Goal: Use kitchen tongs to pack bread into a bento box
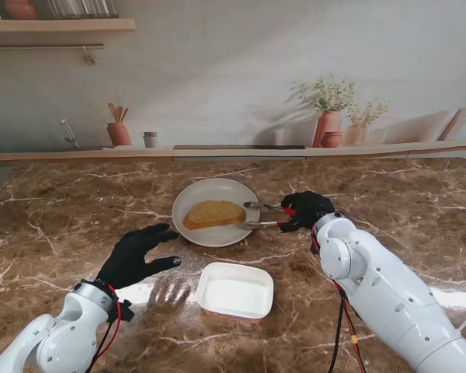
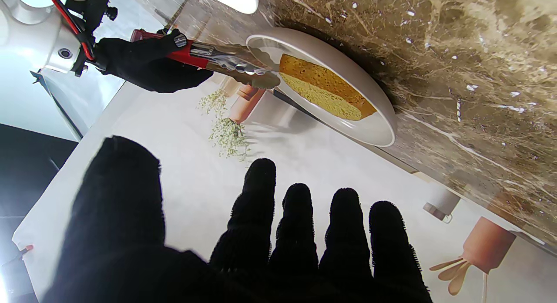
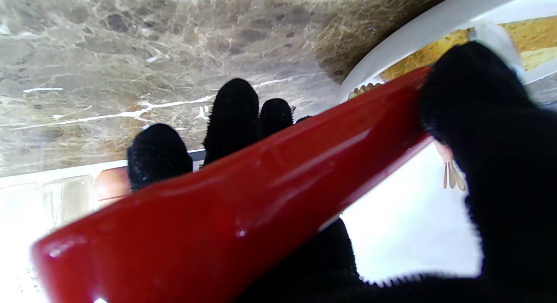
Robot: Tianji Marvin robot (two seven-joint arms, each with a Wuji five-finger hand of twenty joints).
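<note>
A slice of bread [image 1: 213, 214] lies on a round white plate [image 1: 210, 194] in the middle of the table. My right hand [image 1: 307, 208] is shut on red-handled metal tongs [image 1: 266, 214], whose tips reach over the plate's right rim to the bread's right end. The wrist views show the same bread [image 2: 324, 87], plate [image 2: 370, 124] and tongs [image 2: 226, 61], and the red handle [image 3: 243, 194] fills the right wrist view. A white bento box [image 1: 234, 290] sits nearer to me than the plate. My left hand [image 1: 136, 256] hovers open left of the box, fingers [image 2: 300, 224] spread.
The marble table's back edge meets a ledge with a terracotta utensil pot [image 1: 118, 132], a small cup [image 1: 150, 139] and potted plants [image 1: 330, 116]. A wall shelf [image 1: 58, 25] hangs at the upper left.
</note>
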